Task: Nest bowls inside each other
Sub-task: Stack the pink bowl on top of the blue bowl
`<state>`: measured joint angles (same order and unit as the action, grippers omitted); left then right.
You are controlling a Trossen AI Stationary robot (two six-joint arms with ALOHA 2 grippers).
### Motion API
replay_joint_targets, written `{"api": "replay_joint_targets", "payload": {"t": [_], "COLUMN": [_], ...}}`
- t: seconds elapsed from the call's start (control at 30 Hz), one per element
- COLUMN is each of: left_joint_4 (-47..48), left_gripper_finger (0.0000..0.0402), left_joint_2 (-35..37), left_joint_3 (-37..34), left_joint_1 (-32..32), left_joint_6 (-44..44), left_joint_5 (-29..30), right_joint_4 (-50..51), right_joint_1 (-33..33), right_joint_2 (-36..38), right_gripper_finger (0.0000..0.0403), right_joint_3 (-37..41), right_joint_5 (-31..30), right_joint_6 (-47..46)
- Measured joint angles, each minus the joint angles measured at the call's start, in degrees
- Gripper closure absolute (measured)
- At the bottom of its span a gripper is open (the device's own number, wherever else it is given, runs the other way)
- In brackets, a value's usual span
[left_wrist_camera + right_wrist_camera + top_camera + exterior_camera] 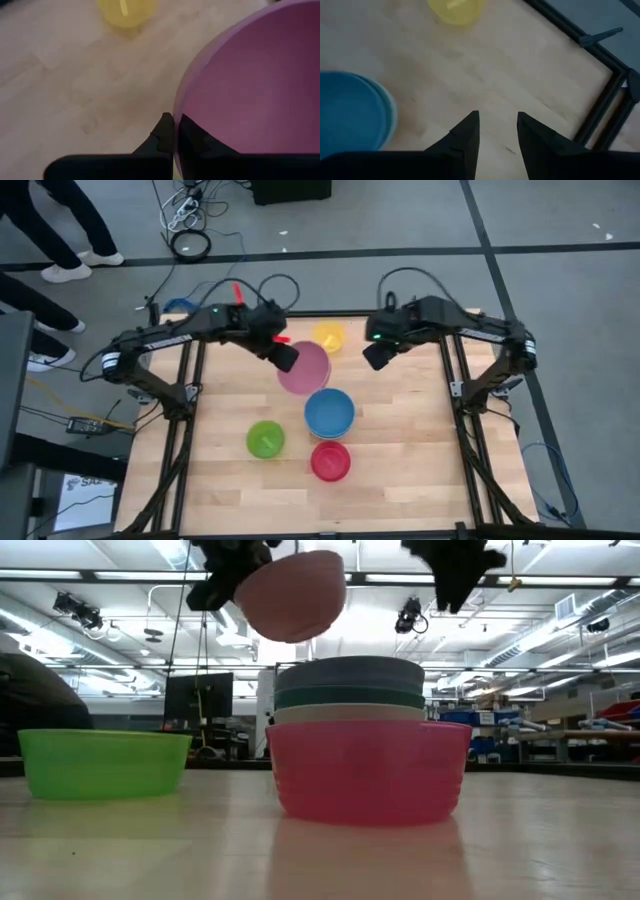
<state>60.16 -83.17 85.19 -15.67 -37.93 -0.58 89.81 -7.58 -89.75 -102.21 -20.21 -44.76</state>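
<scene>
A pink bowl hangs above the table, and my left gripper is shut on its rim. In the low view this pink bowl sits high over the other bowls. A blue bowl tops a stack with a teal bowl and a white bowl beneath it. A yellow bowl stands near the far edge. A lime green bowl and a red bowl stand nearer. My right gripper hovers open above bare table, right of the yellow bowl. My left gripper pinches the pink bowl's rim with one finger inside the bowl and one outside. The fingers slant down from the table's left. The bowl is lifted clear of the table and tilted, its hollow facing up.
The black frame rail runs along the table's right edge, close to my right gripper. Bare wood lies right of the blue stack. Cables and a person's feet are on the floor beyond the far edge.
</scene>
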Motion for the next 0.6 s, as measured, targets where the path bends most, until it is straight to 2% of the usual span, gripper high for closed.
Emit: {"api": "replay_joint_targets", "payload": {"t": [0.33, 0.6], "left_joint_4": [-1.2, -7.2], "left_gripper_finger": [0.0391, 0.0385], "left_joint_2": [-7.8, -13.2], "left_joint_3": [0.0, 0.0], "left_joint_1": [5.2, 7.9], "left_joint_6": [-0.2, -1.8], "left_joint_5": [-1.6, -5.1], "right_joint_4": [0.2, 0.0], "right_joint_1": [2.2, 2.4], "right_joint_2": [12.0, 14.0], "right_gripper_finger": [0.0288, 0.0288], "right_joint_3": [0.0, 0.0], "right_joint_5": [-3.6, -3.8], "right_joint_6": [-10.5, -11.4]}}
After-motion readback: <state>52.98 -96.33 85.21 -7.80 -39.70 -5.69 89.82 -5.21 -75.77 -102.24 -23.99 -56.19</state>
